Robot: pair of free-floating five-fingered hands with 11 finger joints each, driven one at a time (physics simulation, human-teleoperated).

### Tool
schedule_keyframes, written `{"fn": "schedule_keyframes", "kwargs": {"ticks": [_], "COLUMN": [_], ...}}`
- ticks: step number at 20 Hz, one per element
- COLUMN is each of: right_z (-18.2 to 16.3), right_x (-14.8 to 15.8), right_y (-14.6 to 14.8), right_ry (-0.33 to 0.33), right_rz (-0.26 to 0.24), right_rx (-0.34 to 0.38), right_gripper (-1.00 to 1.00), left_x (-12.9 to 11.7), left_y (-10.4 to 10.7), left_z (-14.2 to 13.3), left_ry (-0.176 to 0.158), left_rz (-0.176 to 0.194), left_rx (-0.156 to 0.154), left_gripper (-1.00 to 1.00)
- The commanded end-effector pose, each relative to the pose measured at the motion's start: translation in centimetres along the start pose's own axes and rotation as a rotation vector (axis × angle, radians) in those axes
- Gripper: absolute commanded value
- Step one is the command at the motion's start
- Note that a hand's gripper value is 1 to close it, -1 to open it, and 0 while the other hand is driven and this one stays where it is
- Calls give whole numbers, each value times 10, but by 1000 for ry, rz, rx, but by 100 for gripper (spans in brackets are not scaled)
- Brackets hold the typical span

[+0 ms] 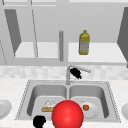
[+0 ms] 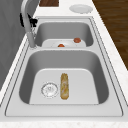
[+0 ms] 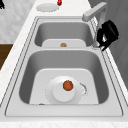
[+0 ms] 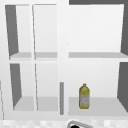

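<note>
My right hand [image 1: 75, 73] hangs just under the spout of the faucet [image 1: 68, 75], behind the sink's middle divider. From the right side view this hand [image 3: 108, 33] sits beside the faucet [image 3: 96, 12] stem, fingers relaxed and pointing down, holding nothing. My left hand [image 1: 39, 121] floats well out from the front edge of the sink, beyond the counter, and shows as a dark patch [image 3: 1, 4] at the top left corner. A large red ball [image 1: 67, 115] blocks the front view of the sink's front rim.
The left basin holds a bread loaf [image 2: 64, 85] beside the drain [image 2: 49, 89]. A white plate [image 3: 60, 97] with a small red-orange fruit [image 3: 68, 85] lies in the right basin. Plates [image 1: 3, 108] [image 1: 125, 110] rest on the counter either side. A yellow bottle [image 4: 84, 96] stands on the cabinet shelf.
</note>
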Motion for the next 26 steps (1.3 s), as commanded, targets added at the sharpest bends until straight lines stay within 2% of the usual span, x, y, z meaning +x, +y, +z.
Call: {"fn": "schedule_keyframes", "kwargs": {"ticks": [1,8,12,15,23,26], "right_z": [6,8,11,11,16,12], "right_x": [12,19,30,30,32,30], "right_y": [-5,-8,-12,-12,-15,-13], "right_ry": [-118,-106,6,51,263,321], "right_rz": [-48,-57,4,29,157,191], "right_rx": [-1,-11,0,7,45,56], "right_gripper": [100,100,100,100,100,100], "left_x": [0,0,0,0,0,0], "left_y": [0,0,0,0,0,0], "left_z": [0,0,0,0,0,0], "left_ry": [0,0,0,0,0,0], "left_rz": [0,0,0,0,0,0], "left_rx": [0,0,0,0,0,0], "left_gripper": [0,0,0,0,0,0]}}
